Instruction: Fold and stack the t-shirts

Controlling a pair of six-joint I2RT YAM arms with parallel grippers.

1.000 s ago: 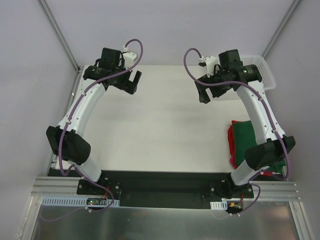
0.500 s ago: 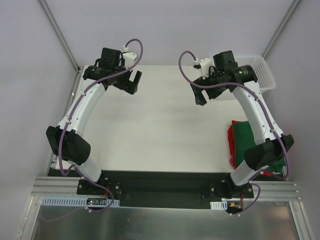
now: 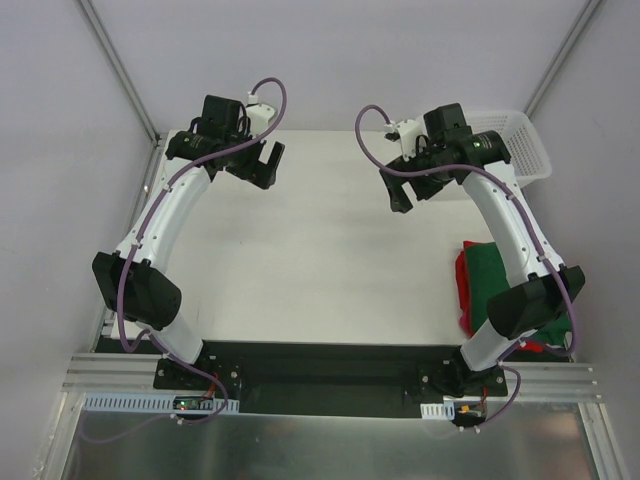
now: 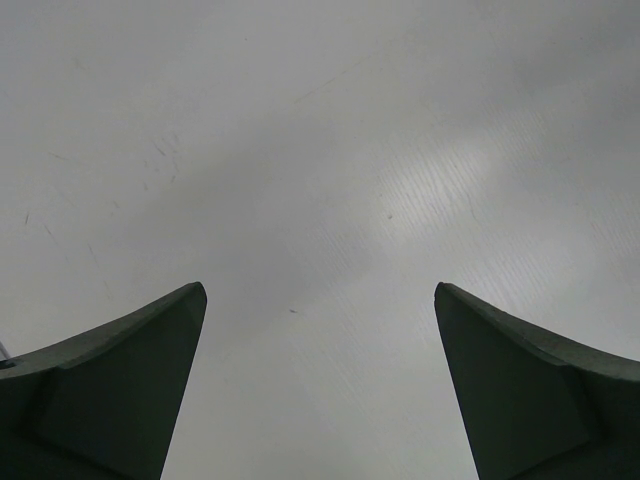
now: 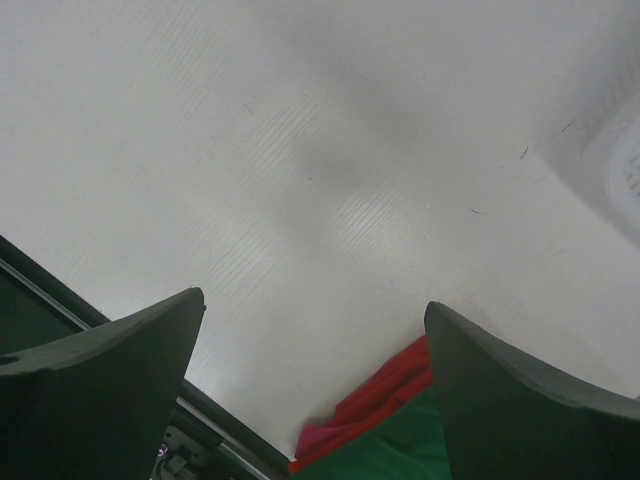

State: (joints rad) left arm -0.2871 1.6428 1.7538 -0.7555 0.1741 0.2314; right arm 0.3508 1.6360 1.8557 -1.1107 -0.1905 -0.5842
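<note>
The t-shirts lie in one pile at the table's near right. The dark green t-shirt [image 3: 487, 268] rests on top of the bright red t-shirt [image 3: 463, 290], whose edge sticks out on the left; my right arm hides part of the pile. In the right wrist view the red t-shirt [image 5: 375, 405] and green t-shirt [image 5: 400, 450] show at the bottom. My right gripper [image 3: 400, 192] hangs open and empty over the back of the table, away from the pile. At the back left, my left gripper [image 3: 268, 163] also stands open over bare table [image 4: 320, 200], holding nothing.
A white plastic mesh basket [image 3: 525, 140] stands at the back right corner behind the right arm. A black rail [image 3: 320, 365] with both arm bases runs along the near edge. Grey walls close in the back and sides.
My right gripper has drifted slightly left over the back of the table. The left arm and the shirts have not moved.
</note>
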